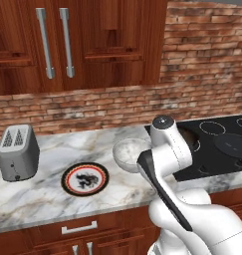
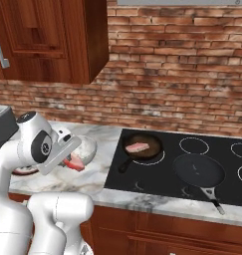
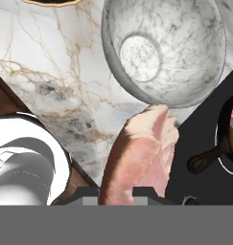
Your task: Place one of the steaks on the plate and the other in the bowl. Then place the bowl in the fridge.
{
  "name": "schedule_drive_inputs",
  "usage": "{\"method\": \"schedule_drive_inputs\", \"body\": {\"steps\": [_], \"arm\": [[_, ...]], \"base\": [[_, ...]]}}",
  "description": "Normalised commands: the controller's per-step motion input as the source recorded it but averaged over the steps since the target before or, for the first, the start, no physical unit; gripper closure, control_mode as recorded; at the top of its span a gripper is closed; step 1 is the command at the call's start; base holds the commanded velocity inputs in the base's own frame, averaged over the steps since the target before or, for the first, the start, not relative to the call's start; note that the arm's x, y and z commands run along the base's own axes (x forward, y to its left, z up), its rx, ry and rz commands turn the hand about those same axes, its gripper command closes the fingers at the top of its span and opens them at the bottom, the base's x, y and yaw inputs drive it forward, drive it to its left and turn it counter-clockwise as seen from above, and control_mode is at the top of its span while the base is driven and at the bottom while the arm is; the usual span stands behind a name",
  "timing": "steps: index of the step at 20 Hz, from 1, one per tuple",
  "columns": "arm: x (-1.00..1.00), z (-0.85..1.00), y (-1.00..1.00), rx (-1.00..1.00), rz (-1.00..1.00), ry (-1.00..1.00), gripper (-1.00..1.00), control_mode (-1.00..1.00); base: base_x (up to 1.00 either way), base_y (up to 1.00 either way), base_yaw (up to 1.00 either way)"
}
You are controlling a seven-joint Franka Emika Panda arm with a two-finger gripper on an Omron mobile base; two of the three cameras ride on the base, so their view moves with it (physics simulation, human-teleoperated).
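pink steak (image 3: 142,158) rises from the bottom centre of the hand view, pinched in the nearly closed fingers (image 3: 119,198), its tip just under the bowl (image 3: 166,48) at upper right. beyond, upper left, the plate (image 1: 85,179) sits on the counter (image 3: 55,86); second steak (image 2: 137,147) lies in a pan (image 2: 142,145).

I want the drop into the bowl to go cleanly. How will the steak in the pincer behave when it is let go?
The steak hangs from the shut pincer in a curved fold, so probably floppy. It looks thick, though likely light. Above the bowl's near rim, it may drape over the edge.
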Motion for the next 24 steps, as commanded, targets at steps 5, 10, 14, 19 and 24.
{"method": "schedule_drive_inputs", "body": {"steps": [5,10,14,19,24], "arm": [[0.01,0.00,0.00,0.00,0.00,0.00,1.00,-1.00],[0.04,0.00,0.20,0.00,0.00,0.00,1.00,-1.00],[0.16,0.00,0.76,0.00,-0.09,0.00,1.00,-1.00],[0.72,0.00,0.14,-0.01,-0.03,0.01,1.00,-1.00],[0.77,0.00,0.00,0.00,0.00,0.08,1.00,-1.00]], "base": [[0.00,0.00,0.00],[0.00,0.00,0.00],[0.00,0.00,0.00],[0.00,0.00,0.00],[0.00,0.00,0.00]]}}
